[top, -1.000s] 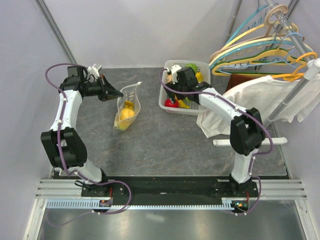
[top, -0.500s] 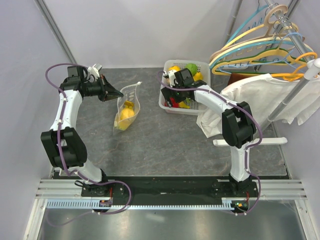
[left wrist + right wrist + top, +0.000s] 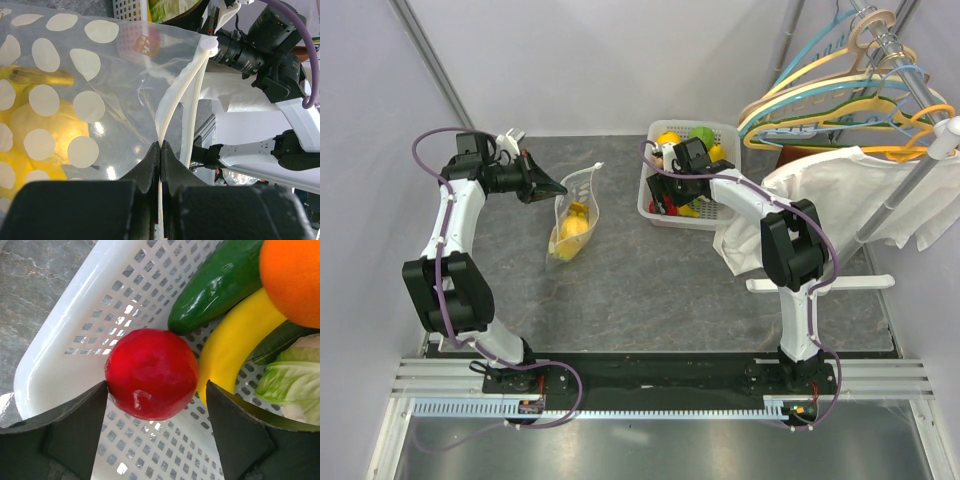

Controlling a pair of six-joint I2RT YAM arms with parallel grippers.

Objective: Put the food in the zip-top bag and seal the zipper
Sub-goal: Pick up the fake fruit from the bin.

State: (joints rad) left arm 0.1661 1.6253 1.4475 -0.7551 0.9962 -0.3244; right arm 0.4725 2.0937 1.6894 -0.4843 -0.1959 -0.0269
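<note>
Grey tabletop [image 3: 650, 280]: left pincer [image 3: 160, 150] clamps zipper [image 3: 168, 106]; right pincer [image 3: 156, 390] straddles red fruit [image 3: 150, 372].

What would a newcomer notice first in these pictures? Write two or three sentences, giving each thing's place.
The red fruit lies in the white basket at the back of the table, between the open fingers of the right gripper. To its left, the left gripper pinches the zipper of the dotted bag, yellow food already inside.
</note>
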